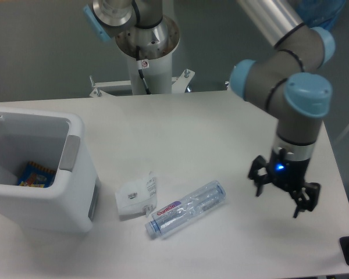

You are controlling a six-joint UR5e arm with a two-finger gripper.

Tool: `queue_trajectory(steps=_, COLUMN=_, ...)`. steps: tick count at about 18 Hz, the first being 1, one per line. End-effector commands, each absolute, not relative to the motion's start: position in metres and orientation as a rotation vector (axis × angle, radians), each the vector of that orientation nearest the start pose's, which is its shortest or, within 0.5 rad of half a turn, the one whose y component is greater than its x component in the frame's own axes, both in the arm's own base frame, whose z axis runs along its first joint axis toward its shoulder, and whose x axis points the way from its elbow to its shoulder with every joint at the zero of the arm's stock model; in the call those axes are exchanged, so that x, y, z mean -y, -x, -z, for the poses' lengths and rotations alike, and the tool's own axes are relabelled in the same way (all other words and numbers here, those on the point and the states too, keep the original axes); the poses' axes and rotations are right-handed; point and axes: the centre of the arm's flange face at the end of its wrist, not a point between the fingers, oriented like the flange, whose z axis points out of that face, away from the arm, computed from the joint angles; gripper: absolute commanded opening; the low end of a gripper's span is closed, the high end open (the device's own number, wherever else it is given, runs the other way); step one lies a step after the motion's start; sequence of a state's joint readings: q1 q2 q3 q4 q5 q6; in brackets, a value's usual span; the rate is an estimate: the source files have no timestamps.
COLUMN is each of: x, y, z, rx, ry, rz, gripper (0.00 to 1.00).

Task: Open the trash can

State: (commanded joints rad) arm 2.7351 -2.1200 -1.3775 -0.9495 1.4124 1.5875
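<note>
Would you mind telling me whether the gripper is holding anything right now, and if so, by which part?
Nothing is held. The gripper hangs open over bare table, well away from the trash can, the bottle and the small packet.

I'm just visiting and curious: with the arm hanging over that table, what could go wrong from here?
1. The gripper hangs at the right side, far from the trash can; sweeping across low, it might knock the plastic bottle or the small white packet lying between them.
2. The trash can stands at the table's left front corner, so a hard push might slide it off.
3. It already looks open, so more pushing seems needless.
</note>
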Motion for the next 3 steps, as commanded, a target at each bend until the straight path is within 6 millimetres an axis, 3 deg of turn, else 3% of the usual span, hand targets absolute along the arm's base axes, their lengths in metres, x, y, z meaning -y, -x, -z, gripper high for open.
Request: queue_trajectory(steps=3, x=-0.415, y=0.583, z=-0.303, rx=-0.662, ry=2.91, rz=-0.321, gripper=1.0)
